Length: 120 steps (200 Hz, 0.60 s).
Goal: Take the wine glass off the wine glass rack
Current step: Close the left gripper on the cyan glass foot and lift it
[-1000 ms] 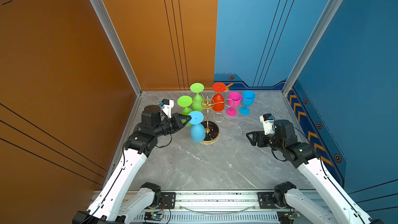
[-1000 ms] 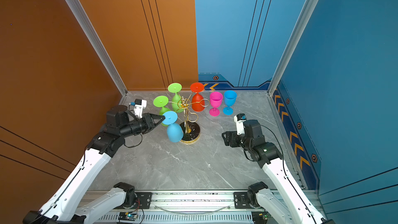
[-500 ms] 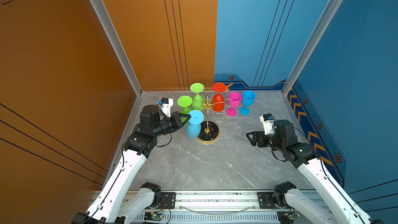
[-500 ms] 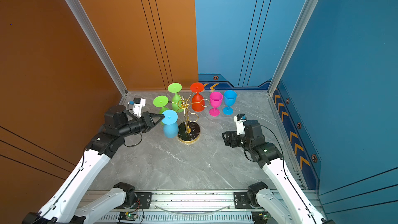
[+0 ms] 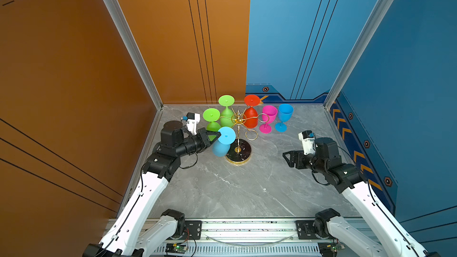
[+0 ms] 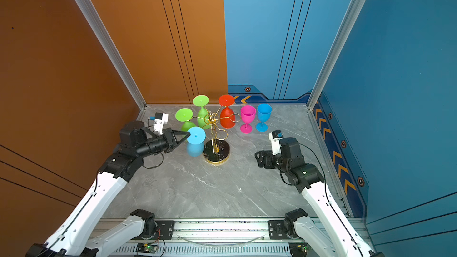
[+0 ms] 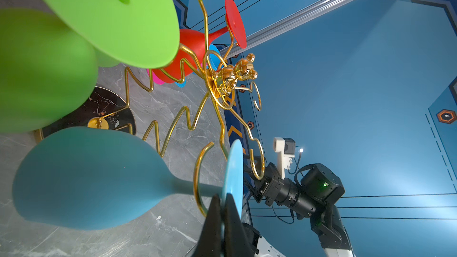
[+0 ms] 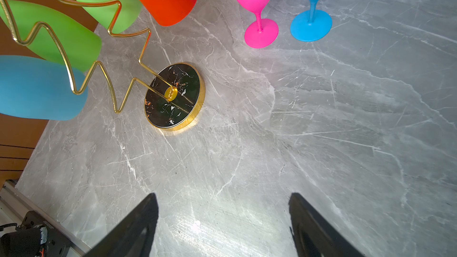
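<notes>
Grey marbled stone forms the table [image 5: 235, 194], which carries everything between orange and blue walls. Near its back stands the wine glass rack [image 5: 238, 119], a gold wire stand on a round black base. Its curled arms hold glasses upside down by the foot, so each bowl hangs below its loop. Two green glasses [image 5: 226, 113] and a red glass [image 5: 251, 118] hang that way on the far side. A pink glass [image 5: 268, 117] and a blue upright glass [image 5: 284, 114] stand on the table just beside the rack, apparently already taken down. The blue wine glass [image 5: 220, 147] hangs on the rack arm nearest the left robot arm. In the left wrist view its stem is threaded through the loop, with the bowl tilted outward. The left gripper [image 7: 223, 205] has its jaws closed on the thin edge of that glass's foot, likely the easiest part to reach from outside the wire. The right gripper [image 8: 222, 218] sits well apart, jaws wide and holding nothing.
</notes>
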Motion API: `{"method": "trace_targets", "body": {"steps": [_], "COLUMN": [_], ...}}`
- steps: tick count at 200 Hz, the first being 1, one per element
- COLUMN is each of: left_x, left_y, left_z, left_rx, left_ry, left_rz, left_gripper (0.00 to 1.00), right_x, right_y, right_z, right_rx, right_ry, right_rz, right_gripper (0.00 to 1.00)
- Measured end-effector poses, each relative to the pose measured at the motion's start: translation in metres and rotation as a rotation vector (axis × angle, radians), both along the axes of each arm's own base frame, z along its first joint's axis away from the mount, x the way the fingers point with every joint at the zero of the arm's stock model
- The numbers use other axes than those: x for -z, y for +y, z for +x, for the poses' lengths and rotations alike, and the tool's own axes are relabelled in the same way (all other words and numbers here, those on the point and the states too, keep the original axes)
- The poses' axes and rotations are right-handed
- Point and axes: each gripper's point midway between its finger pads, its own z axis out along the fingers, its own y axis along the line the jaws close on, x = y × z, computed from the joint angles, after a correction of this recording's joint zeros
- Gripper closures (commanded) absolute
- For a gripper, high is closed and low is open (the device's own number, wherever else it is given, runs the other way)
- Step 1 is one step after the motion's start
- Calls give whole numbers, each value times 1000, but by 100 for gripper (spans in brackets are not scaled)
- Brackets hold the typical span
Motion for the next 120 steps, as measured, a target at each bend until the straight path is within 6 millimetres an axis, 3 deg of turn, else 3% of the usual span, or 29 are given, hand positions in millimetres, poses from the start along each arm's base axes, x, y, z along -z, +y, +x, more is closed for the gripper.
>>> {"method": "trace_targets", "body": {"steps": [120], "left_x": [-18], "left_y": [0], "left_z": [3], "left_rx": [13], "left_ry": [-4], "left_rz": [-104], "left_gripper": [100], "right_x": [-3], "right_y": [0], "right_z": [0], "right_rx": [11], "right_ry": [-7], "right_rz": [17], "right_gripper": [16]}}
